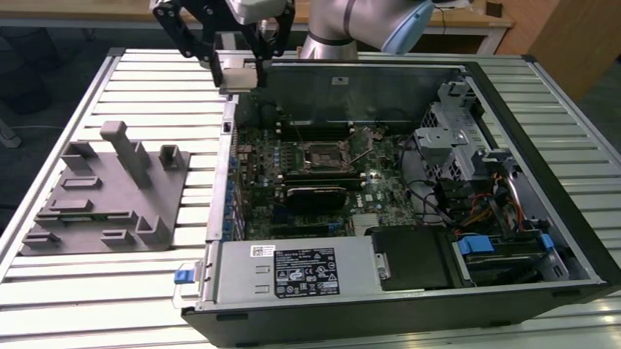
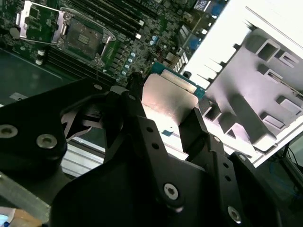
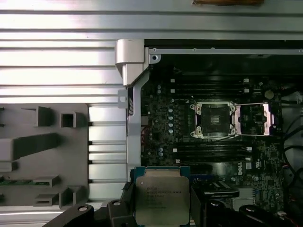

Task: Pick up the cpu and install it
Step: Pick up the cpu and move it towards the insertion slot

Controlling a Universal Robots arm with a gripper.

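Over the far corner of the open computer case point(image 1: 388, 91), toward the exterior view's left, my gripper point(image 1: 235, 64) hangs with the cpu point(image 1: 238, 75) in its grasp. The chip's pale metal face is showing, and it sits well above the motherboard point(image 1: 260, 149). The socket point(image 1: 325, 154) sits mid-board, well apart from the chip. A grey tray point(image 1: 107, 196) with upright posts lies on the slatted table point(image 1: 155, 80), beside the case on the exterior view's left. In the second wrist view my black fingers point(image 2: 137, 127) are closed in to the chip's width, one on each of two opposite edges of the cpu point(image 2: 168, 97), so the hold is firm and nothing else is gripped. The socket point(image 2: 81, 39) shows beyond with its frame lifted, and the grey tray point(image 2: 258, 101) lies outside the case wall. In the first wrist view the cpu point(image 3: 161, 199) shows its silvery lid, printed side toward the camera, with a thin teal rim around it. The socket point(image 3: 213, 120) stands uncovered, and its load plate point(image 3: 255, 118) is swung open beside it. No chip is seated in the socket, and the grey tray point(image 3: 28, 146) lies on the table slats beyond the case wall.
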